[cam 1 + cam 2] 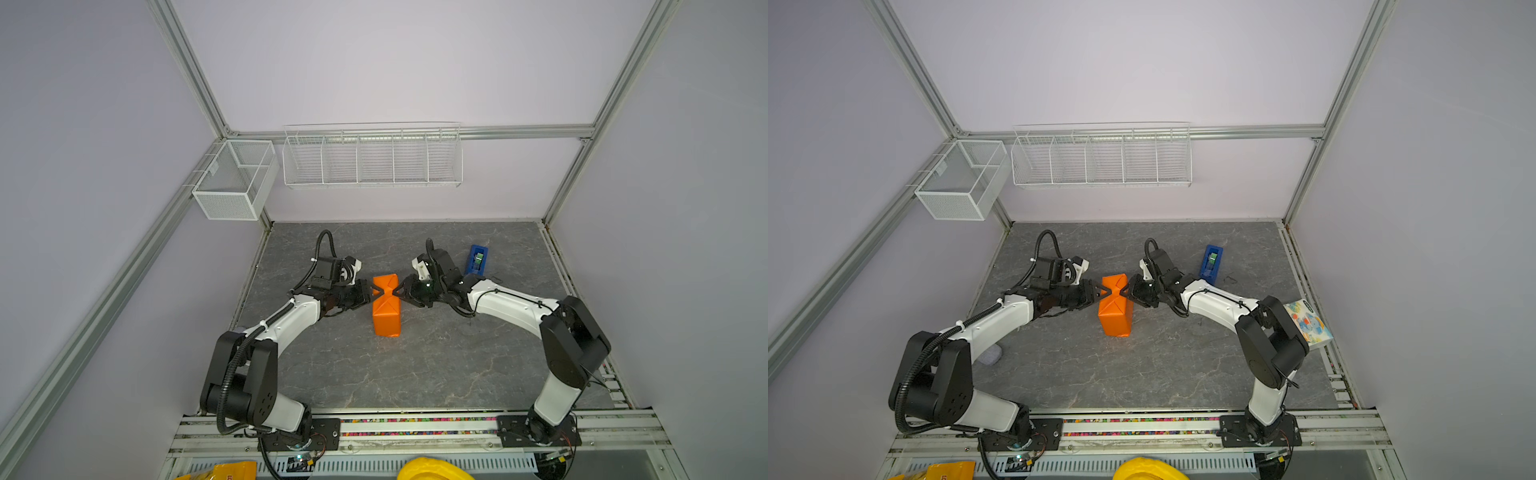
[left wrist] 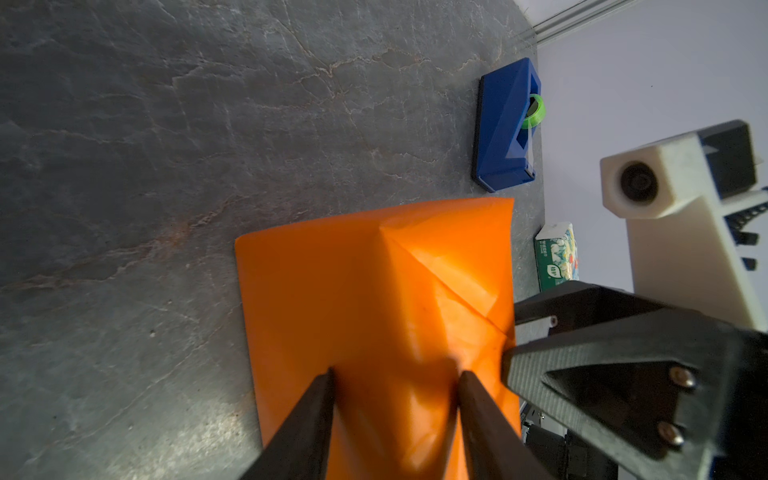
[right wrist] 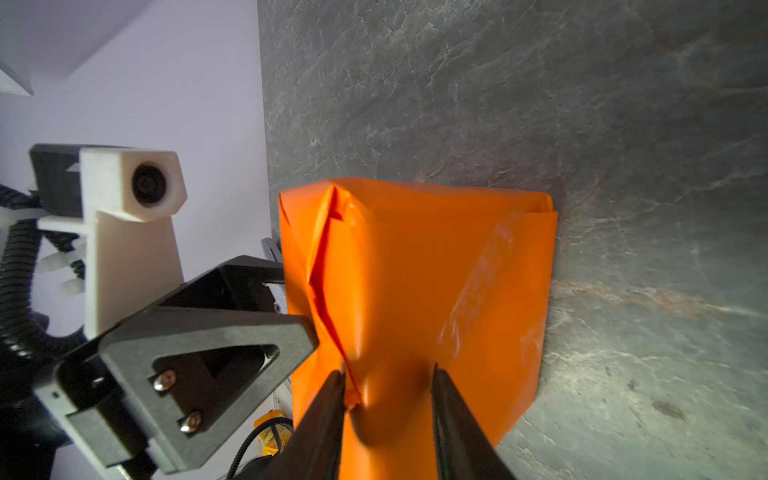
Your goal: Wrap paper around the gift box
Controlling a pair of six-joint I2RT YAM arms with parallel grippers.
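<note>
Grey, stone-patterned tabletop (image 1: 415, 374) carrying, near its centre, the large orange-yellow sheet of thin paper (image 1: 386, 311). The sheet is folded into an oblong parcel lying lengthwise away from the table's front edge. The slate-blue gift box is not visible and is judged to sit inside this wrap. Over the table's centre, the black left gripper (image 1: 378, 292) and the black right gripper (image 1: 396, 292) meet the parcel's far end from opposite sides. Each has its jaws parted and its tips pushing a side wall inward, making a waisted, bow-tie crease; neither is seen to clamp anything. Toward the table's far right stands the narrow bright-blue plastic tape dispenser (image 1: 477, 259), just beside the right forearm. A strip of clear tape (image 3: 478, 286) crosses one face of the paper. Hazards: unequal pressure from the two sides could slide or twist the light parcel. Too deep a push could tear the thin sheet or burst the taped seam. The untaped end flaps may spring open on release. A sweeping right forearm could knock the dispenser.
</note>
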